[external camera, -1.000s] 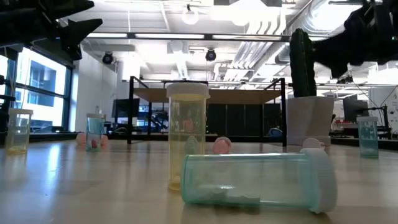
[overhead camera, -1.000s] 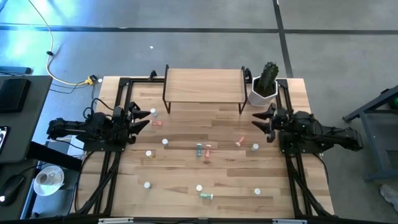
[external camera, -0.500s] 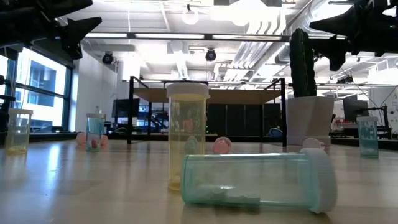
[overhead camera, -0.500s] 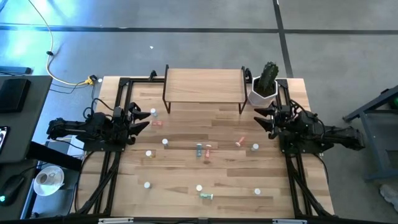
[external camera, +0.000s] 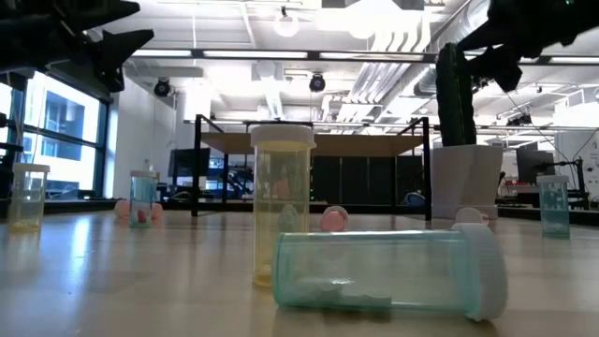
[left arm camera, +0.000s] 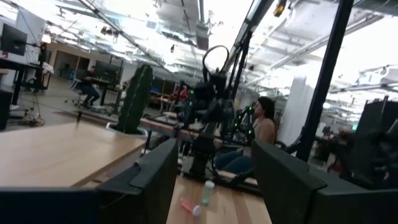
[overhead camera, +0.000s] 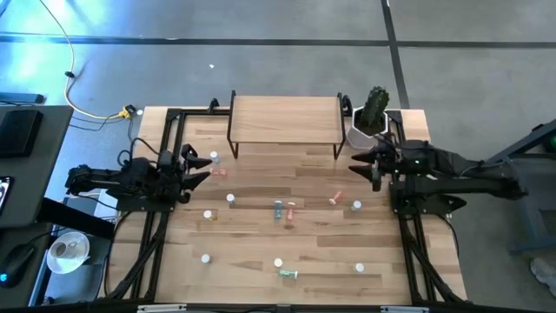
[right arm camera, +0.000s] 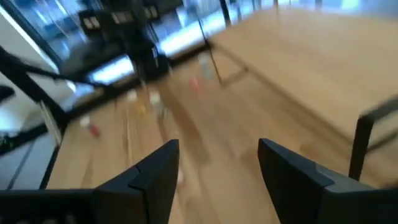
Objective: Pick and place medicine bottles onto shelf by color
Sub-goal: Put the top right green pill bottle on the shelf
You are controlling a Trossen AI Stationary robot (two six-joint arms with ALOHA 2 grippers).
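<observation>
While bottles [overhead camera: 280, 209] lie scattered, shelf [overhead camera: 285, 120] stands bare.

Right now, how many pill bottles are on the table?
12 bottles: two by the left gripper, two left of centre, one front left, two at centre, two right of centre, three along the front edge. More may be hidden.

The right wrist view is blurred; bottles [right arm camera: 198, 84] there smear indistinctly.

Your left gripper [left arm camera: 211, 177] fingers spread, empty. Beyond: shelf [left arm camera: 62, 152], cactus [left arm camera: 135, 98], two bottles [left arm camera: 200, 200], a seated person [left arm camera: 258, 134].
</observation>
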